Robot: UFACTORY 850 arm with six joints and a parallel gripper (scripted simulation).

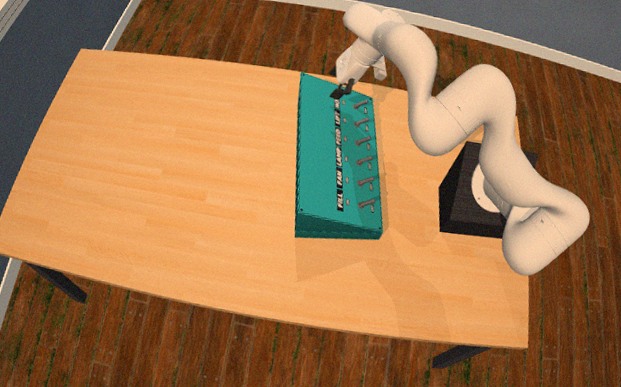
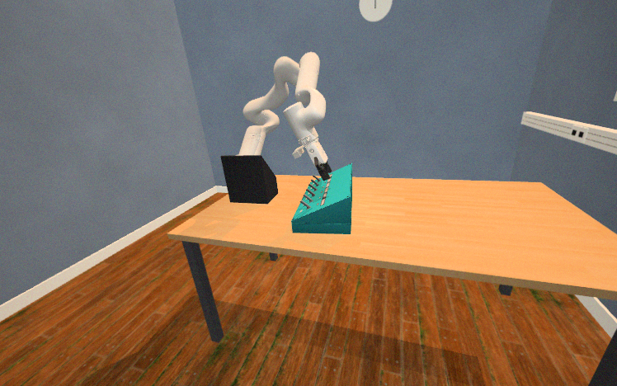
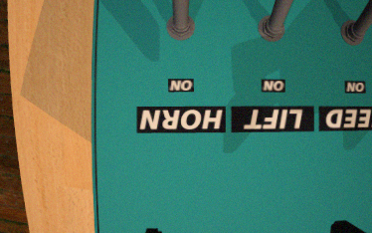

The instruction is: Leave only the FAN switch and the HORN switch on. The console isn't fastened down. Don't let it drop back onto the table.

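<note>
One arm (image 1: 461,116) bent over | gripper (image 1: 340,91) open above console (image 1: 324,181) HORN end

A long wooden table (image 2: 454,218) on dark legs serves as the landmark. Under it and all around it runs a plank floor (image 2: 318,327) of reddish-brown wood. A black pedestal block (image 2: 247,184) stands at the table's left end as the exterior view shows it. Behind the table rise blue-grey walls (image 2: 91,113) with a pale baseboard (image 2: 91,261). High above the table hangs a round white wall clock (image 2: 375,9). To the table's right, a white cable strip (image 2: 568,129) runs along the wall.
</note>
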